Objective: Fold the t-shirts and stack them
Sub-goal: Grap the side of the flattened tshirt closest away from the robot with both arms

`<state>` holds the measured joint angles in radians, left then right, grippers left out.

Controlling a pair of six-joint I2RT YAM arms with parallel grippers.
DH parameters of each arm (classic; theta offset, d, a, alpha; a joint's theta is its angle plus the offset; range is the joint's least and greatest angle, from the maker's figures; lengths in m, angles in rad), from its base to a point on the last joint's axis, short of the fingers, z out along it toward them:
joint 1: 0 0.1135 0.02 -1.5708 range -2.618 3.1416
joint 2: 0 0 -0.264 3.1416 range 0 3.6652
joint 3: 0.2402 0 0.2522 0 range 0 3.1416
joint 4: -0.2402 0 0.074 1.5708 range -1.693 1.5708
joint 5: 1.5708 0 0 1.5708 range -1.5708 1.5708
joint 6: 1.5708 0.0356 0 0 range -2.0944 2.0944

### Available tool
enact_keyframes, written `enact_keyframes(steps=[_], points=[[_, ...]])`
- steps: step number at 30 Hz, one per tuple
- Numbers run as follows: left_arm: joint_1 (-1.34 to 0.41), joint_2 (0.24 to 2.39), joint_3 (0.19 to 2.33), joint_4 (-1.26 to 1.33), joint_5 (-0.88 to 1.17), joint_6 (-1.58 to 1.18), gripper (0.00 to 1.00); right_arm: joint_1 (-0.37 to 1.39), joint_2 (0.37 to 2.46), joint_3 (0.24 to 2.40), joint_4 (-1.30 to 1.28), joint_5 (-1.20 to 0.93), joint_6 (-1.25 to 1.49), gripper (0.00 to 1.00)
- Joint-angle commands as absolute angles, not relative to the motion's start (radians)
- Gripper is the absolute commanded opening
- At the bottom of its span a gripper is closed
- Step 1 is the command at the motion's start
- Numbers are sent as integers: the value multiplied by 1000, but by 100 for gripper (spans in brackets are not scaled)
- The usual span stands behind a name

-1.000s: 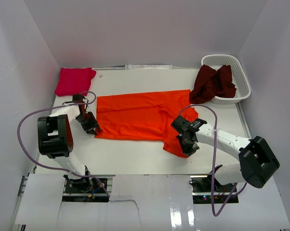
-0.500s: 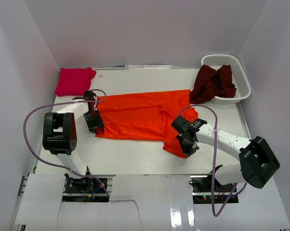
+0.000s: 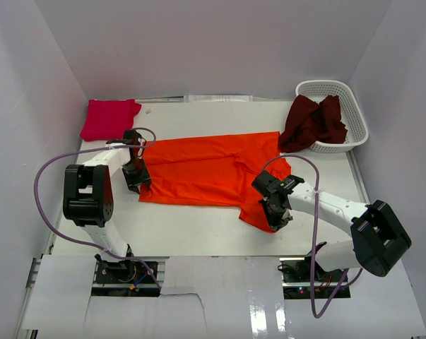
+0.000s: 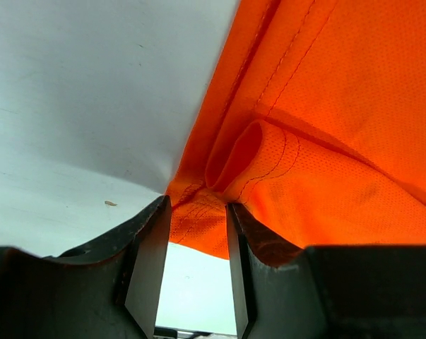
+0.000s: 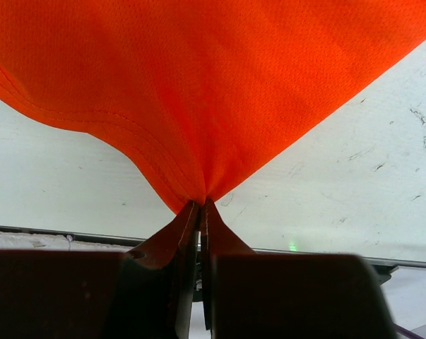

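Orange t-shirt [image 3: 198, 169]: flat on the desk [image 3: 198, 229], long axis running leftward from the basket [image 3: 326, 83].
Right hand [image 3: 277, 214]: clamped on its basket-side hem.
Left hand [image 3: 137, 176]: parted — straddling the far hem (nothing clamped).

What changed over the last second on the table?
The left end effector swung right and away from the bases, onto the left edge of the bright orange cloth t-shirt, jaws open astride a rolled hem. Unchanged: the right end effector stays shut on that shirt's near corner; the folded magenta t-shirt and the maroon t-shirt draped over the white lattice basket.
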<state>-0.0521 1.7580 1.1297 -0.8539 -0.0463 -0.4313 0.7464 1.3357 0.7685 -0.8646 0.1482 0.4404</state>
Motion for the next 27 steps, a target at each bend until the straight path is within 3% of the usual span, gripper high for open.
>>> enact_keyframes(steps=[1,14,18,24,27], points=[[-75,1767,1175,-856,-120,-439,48,744,1316,759,-862,132,436,8],[-159,1830,1203,-862,-164,-466,47,746,1299,749,-867,130,440,8],[-169,1822,1200,-873,-179,-468,39,746,1304,750,-865,130,439,8],[-175,1795,1203,-897,-210,-471,38,746,1305,746,-861,130,439,8],[-175,1784,1201,-902,-207,-469,24,746,1305,747,-858,130,439,8]])
